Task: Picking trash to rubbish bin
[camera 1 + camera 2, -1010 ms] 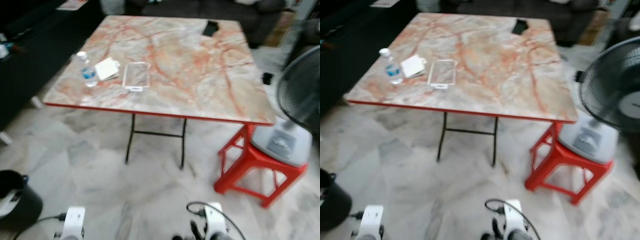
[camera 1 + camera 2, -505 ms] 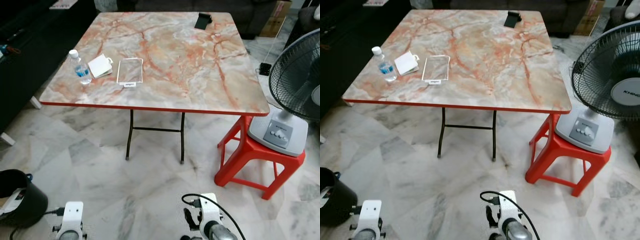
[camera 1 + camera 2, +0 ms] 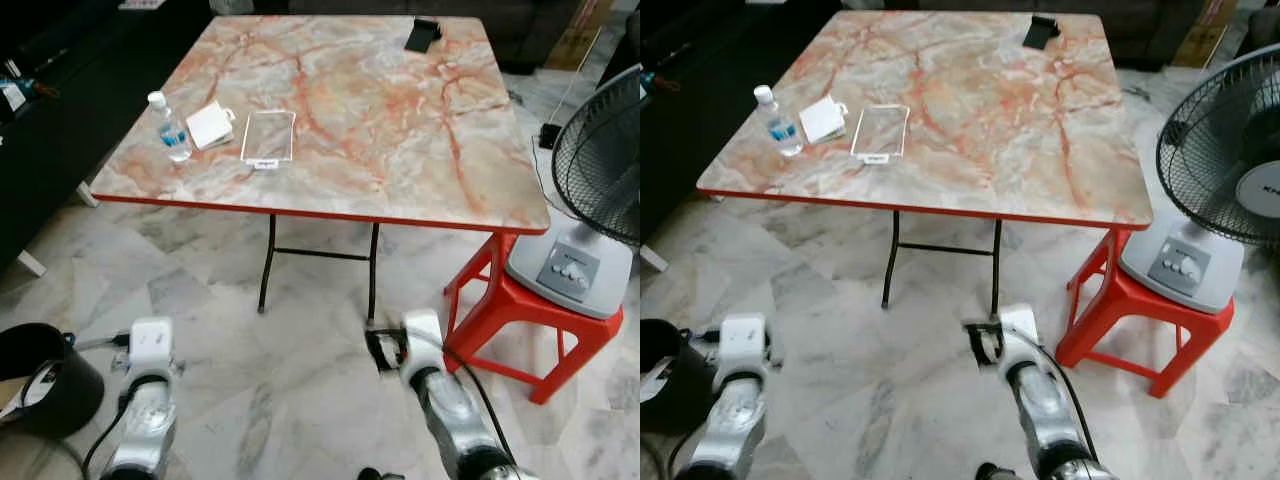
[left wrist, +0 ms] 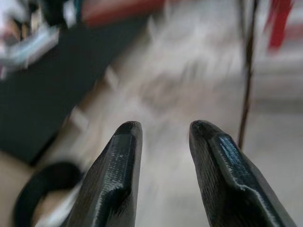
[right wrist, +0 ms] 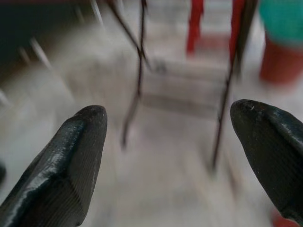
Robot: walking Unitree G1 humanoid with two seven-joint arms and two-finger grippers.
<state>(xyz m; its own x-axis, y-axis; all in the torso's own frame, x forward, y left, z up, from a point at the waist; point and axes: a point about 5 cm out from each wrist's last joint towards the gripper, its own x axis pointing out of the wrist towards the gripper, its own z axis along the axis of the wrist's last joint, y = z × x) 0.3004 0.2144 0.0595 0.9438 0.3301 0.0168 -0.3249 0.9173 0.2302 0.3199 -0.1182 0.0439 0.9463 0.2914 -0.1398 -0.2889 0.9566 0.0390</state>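
Observation:
On the marble table (image 3: 380, 130), near its left edge, stand a small water bottle (image 3: 172, 128), a white folded packet (image 3: 211, 125) and a clear plastic tray (image 3: 269, 137). A black rubbish bin (image 3: 40, 378) sits on the floor at the lower left. My left arm (image 3: 150, 350) is lifted over the floor beside the bin, and its gripper (image 4: 165, 127) is open and empty. In front of the table legs my right arm (image 3: 425, 345) is raised, with its gripper (image 5: 169, 111) wide open and holding nothing. Both wrist views are blurred.
A standing fan (image 3: 600, 170) rests on a red plastic stool (image 3: 520, 310) at the table's right corner. A black object (image 3: 423, 34) lies at the table's far edge. Dark furniture (image 3: 60, 110) lines the left side. The table's thin black legs (image 3: 268, 262) stand ahead on the marble floor.
Both arms have risen further into the eye views, toward the table. The camera has shifted a little; the things on the table lie as before.

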